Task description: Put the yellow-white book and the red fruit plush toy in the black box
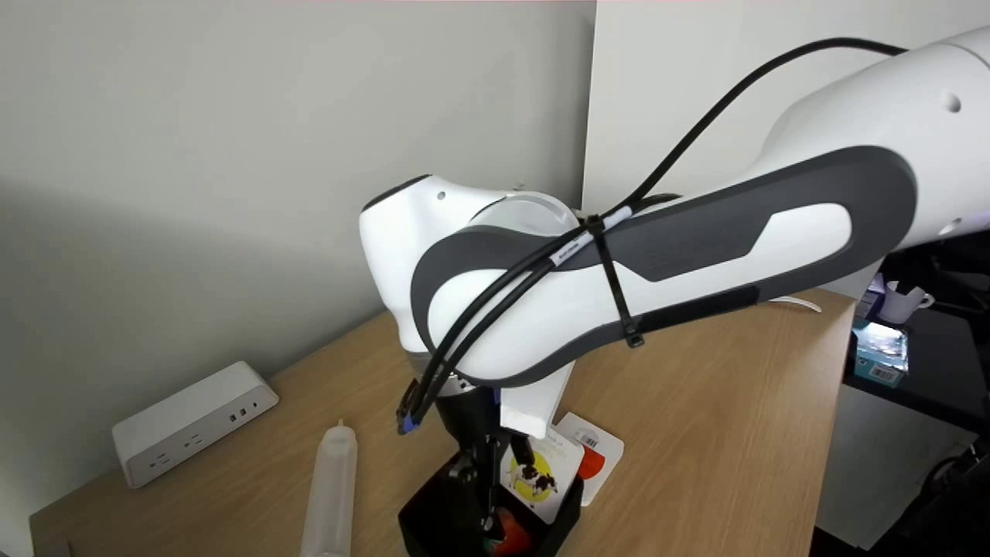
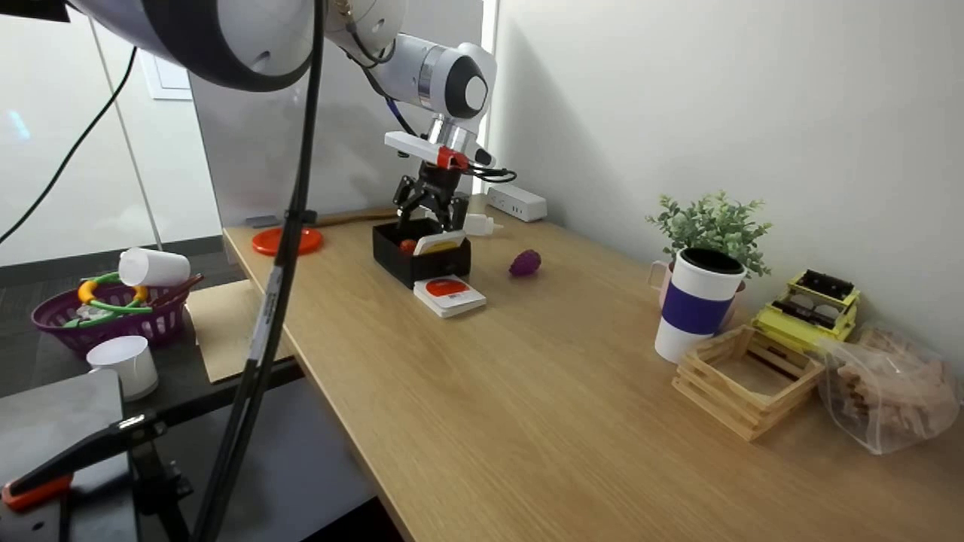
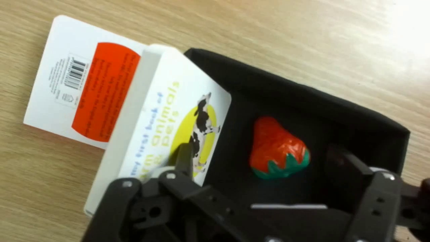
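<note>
In an exterior view, your gripper (image 1: 501, 497) points down at the black box (image 1: 429, 512), where the red toy (image 1: 512, 535) lies and the yellow-white book (image 1: 547, 481) leans; a bottle (image 1: 331, 495) lies nearby.

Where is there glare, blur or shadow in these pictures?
Wrist view: glare bleaches the tabletop at upper right; print on the yellow-white book looks soft. Both exterior views: shadow dims part of the wall. In an exterior view, the black box looks very dark inside.

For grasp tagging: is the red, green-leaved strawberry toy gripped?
No, the toy lies in the matte black rectangular box, apart from the open gripper.
</note>
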Controlling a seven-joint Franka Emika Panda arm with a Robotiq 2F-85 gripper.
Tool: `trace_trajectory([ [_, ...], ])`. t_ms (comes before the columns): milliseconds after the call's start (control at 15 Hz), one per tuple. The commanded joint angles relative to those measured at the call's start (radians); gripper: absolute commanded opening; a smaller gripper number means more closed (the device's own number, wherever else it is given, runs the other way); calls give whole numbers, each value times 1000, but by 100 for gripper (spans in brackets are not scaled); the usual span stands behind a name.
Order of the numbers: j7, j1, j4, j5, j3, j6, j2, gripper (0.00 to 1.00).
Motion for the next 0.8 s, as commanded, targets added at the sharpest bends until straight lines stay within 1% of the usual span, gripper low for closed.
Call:
trace_trajectory([
  [0, -36, -1, 47, 3, 8, -81, -8, 100],
  [67, -56, 4, 67, 0, 10, -99, -3, 100],
  [133, -21, 2, 32, 0, 0, -49, -1, 100],
  [333, -36, 6, 59, 0, 2, -75, -1, 100],
  [733, -37, 7, 59, 0, 2, -76, 0, 100],
])
